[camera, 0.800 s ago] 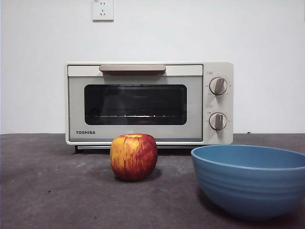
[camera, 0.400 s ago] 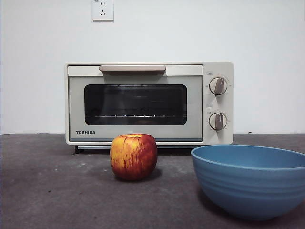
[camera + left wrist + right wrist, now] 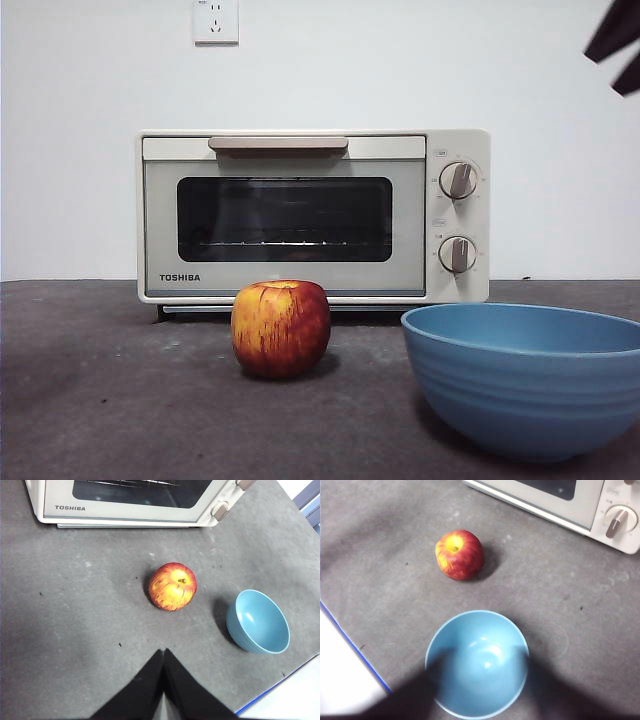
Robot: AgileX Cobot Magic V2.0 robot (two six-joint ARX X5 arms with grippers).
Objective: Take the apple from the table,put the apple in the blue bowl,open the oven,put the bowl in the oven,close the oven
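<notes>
A plain white wall with a socket (image 3: pixel 215 20) backed the flat dark grey matte table (image 3: pixel 100 400), where the cream-white boxy TOSHIBA toaster oven (image 3: pixel 312 215) stood with its door shut, so nothing of the task looked begun. The fist-sized round apple, red with yellow-orange streaks (image 3: pixel 281 327), sat on the bare surface in front of the oven door, apart from everything and easy to reach from above. The wide, deep, matte blue bowl (image 3: pixel 525 378) stood empty near the apple, probably so that the carry would be short.

The left gripper (image 3: pixel 163 652) hung high over the table with its jaws pressed together; the apple lay ahead of its tips, well apart, with the bowl off to one side. The right gripper's jaws were partly open, holding nothing; the bowl lay directly under that camera, the apple beyond it.

Against half a second earlier, a black tip (image 3: pixel 618 42) had come into the front view's upper corner; the apple, bowl and oven had not moved.
</notes>
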